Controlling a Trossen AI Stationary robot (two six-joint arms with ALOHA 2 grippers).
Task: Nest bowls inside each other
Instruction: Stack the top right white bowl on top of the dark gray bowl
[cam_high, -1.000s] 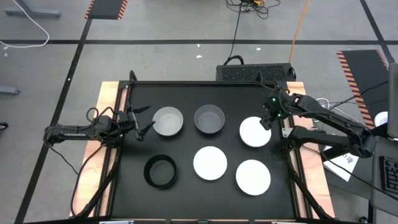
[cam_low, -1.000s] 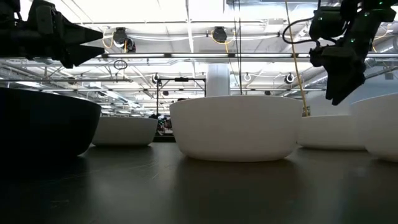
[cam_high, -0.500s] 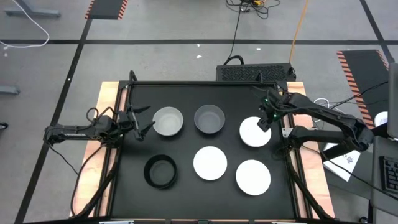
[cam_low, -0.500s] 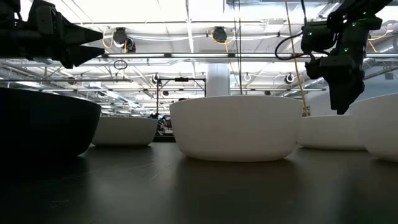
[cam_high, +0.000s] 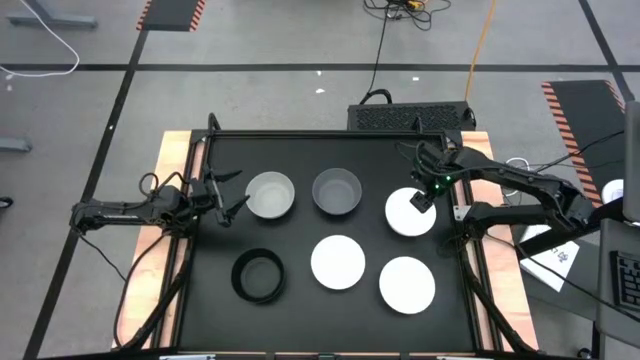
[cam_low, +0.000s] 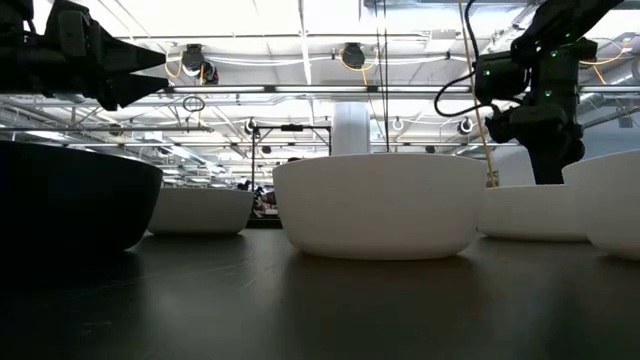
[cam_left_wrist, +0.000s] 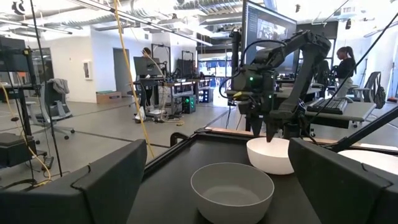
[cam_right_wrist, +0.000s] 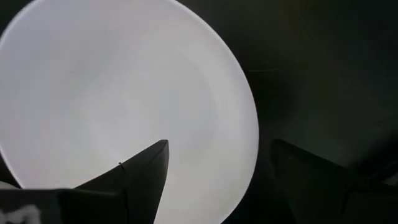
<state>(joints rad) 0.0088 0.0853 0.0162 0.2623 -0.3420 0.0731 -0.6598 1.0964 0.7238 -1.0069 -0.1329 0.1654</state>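
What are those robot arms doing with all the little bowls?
They are meant to stack the bowls inside each other, but none are stacked yet. Six bowls sit apart on the black table. The right gripper hangs over the rim of a white bowl, jaws open, one finger inside and one outside. The left gripper waits, open, beside a light grey bowl.

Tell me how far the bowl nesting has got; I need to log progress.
Nothing is nested: all six bowls sit apart on the black table. In hand: the open right gripper straddles the rim of the far-right round white bowl, not gripping. The open left gripper waits beside the light grey bowl. All five nestings remain.
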